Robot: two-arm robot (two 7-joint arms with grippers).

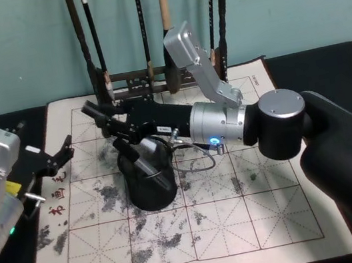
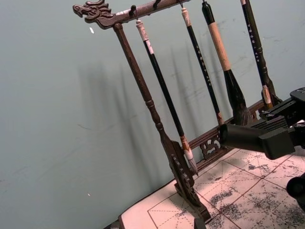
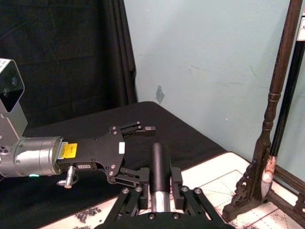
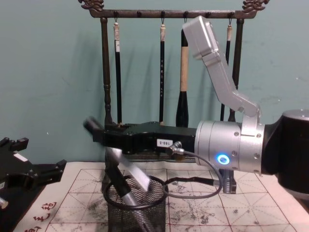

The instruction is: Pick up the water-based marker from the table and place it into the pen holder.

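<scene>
- My right gripper reached across the gridded, ink-stained mat from the right, its jaws pinching the water-based marker in the air above the pen holder.
- The head view looked down on the marker's long axis: it ran toward my left and a little away from me, toward the brush rack.
- The chest view added height. The marker was steeply tilted, its dark end clearly higher than the pen holder's rim and past the rim on my left side.
- That side-on view also showed a grey pen already leaning inside the mesh cup.
- My right wrist view gave the grip itself: the black barrel sat clamped between two pads, a silver band near the grip, the dark end jutting forward.
- In that same view my left gripper faced the marker's tip from farther off, jaws spread and holding nothing.
- The head view placed that left gripper at the mat's left edge, apart from the holder.
- My left wrist view caught the marker's dark end coming in from the side, with the rack and its hanging brushes behind.
</scene>
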